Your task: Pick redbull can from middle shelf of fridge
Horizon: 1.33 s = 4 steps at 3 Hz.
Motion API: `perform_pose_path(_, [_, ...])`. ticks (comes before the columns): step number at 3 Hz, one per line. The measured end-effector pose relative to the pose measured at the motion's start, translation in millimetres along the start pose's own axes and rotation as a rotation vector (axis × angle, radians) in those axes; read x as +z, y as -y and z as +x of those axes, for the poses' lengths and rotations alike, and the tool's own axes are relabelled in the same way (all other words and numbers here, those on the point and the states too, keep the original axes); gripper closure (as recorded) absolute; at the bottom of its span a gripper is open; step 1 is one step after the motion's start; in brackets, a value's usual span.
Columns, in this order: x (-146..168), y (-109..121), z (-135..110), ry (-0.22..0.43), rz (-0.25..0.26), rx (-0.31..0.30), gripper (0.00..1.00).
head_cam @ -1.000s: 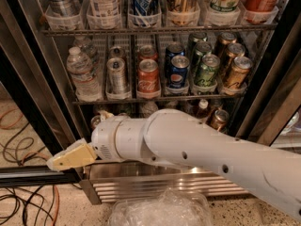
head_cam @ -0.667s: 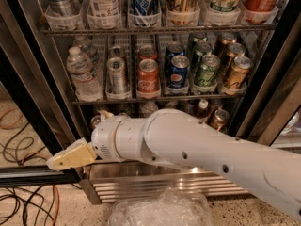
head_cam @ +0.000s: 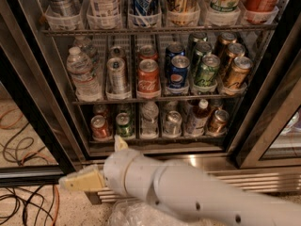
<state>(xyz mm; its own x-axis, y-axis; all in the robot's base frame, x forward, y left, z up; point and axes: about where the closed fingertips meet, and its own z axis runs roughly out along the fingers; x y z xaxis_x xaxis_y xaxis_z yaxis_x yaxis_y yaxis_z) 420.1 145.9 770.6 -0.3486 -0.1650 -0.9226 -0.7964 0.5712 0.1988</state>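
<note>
Some orange and black cables (head_cam: 19,147) lay on the floor at the far left, out of the way. Next to them the gripper (head_cam: 77,181) hung low, in front of the shiny steel bottom of the fridge (head_cam: 263,173). It pointed to the left, not at the drinks. I could not make out if its jaws were apart or together, and I saw no can in it.

Up above it was the middle shelf (head_cam: 160,99). A water bottle (head_cam: 82,74) stood at the left end of that shelf. Just beside it, to the right, stood the redbull can (head_cam: 116,74). It was thin and silver, standing upright at the front of its row. I think it stood at the front so that it was easy to reach.

Next came a red cola can (head_cam: 148,79), wider than the silver one. After that came a blue can (head_cam: 178,72), a green can (head_cam: 206,69) and a brown can (head_cam: 236,72). Clear plastic walls kept each kind of drink in its own row. I think that was so one can could come out without tipping the others.

The big white arm (head_cam: 197,197) came in from the bottom right and reached across under the shelves. To my eye the job had hardly begun. The gripper needed to go up and turn toward the silver can. The bottle and the red can stood near it, so the grab would be a tight fit.
</note>
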Motion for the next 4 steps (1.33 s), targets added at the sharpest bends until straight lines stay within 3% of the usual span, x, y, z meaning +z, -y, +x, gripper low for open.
perform_pose_path(1, [-18, -13, 59, 0.05, 0.053, 0.149, 0.0])
perform_pose_path(2, [-37, -40, 77, 0.153, 0.094, 0.241, 0.0])
perform_pose_path(3, [-38, -57, 58, 0.203, 0.106, 0.211, 0.0])
perform_pose_path(4, [-38, -57, 58, 0.203, 0.106, 0.211, 0.0])
